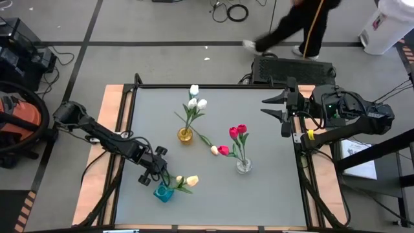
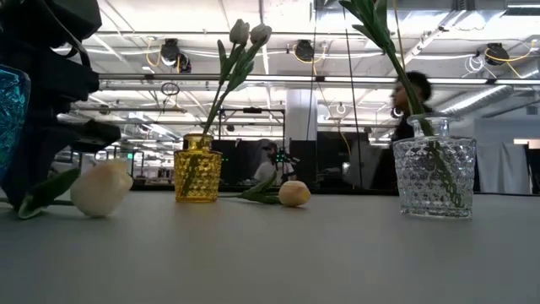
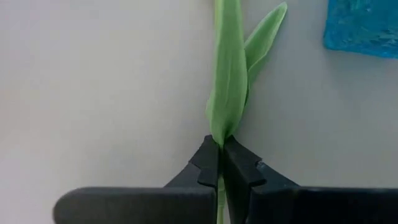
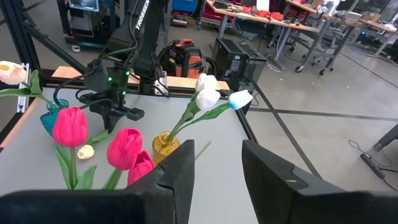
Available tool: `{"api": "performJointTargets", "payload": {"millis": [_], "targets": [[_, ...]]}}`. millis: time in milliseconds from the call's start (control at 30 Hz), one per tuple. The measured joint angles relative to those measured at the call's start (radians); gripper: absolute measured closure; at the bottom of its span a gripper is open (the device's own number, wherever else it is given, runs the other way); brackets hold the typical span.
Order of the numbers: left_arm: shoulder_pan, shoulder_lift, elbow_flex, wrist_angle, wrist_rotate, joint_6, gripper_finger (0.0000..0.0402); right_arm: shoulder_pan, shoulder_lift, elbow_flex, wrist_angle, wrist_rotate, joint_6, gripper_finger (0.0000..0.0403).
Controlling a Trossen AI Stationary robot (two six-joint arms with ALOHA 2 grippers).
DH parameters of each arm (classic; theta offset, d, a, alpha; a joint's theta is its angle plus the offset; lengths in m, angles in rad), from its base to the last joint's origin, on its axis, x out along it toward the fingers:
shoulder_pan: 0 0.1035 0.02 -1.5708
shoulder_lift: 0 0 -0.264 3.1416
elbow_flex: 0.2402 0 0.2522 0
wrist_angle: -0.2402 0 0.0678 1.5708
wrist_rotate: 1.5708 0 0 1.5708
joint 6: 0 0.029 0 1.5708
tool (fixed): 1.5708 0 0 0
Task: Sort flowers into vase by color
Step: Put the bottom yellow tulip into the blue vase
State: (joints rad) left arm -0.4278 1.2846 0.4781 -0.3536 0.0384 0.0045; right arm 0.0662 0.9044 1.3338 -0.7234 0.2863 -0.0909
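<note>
- Pinched in left gripper (image 3: 221,163): green stem of yellow tulip (image 1: 191,181), flat on table at 7 o'clock, just beside blue vase (image 1: 163,192).
- Right gripper (image 1: 283,111) idle at 2 o'clock, fingers spread, holding nothing.
- Done: white tulips (image 1: 196,101) in amber vase (image 1: 185,135); red tulips (image 1: 238,132) in clear vase (image 1: 244,166).
- Left, judging by layout: loose tulip near centre (image 1: 218,150), plus the pinched one.
- Plain grey table (image 1: 272,188); open workshop floor beyond, person (image 1: 294,26) walking past at 12 o'clock.
</note>
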Motion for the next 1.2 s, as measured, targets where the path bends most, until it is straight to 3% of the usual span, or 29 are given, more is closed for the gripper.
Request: {"api": "performJointTargets", "payload": {"millis": [600, 1200], "targets": [[0.083, -0.098, 0.114, -0.063, -0.142, -0.024, 0.0396, 0.000, 0.000, 0.000, 0.000, 0.000, 0.000, 0.0277], [0.209, -0.380, 0.319, -0.172, -0.204, -0.025, 0.0397, 0.000, 0.000, 0.000, 0.000, 0.000, 0.000, 0.0277]]}}
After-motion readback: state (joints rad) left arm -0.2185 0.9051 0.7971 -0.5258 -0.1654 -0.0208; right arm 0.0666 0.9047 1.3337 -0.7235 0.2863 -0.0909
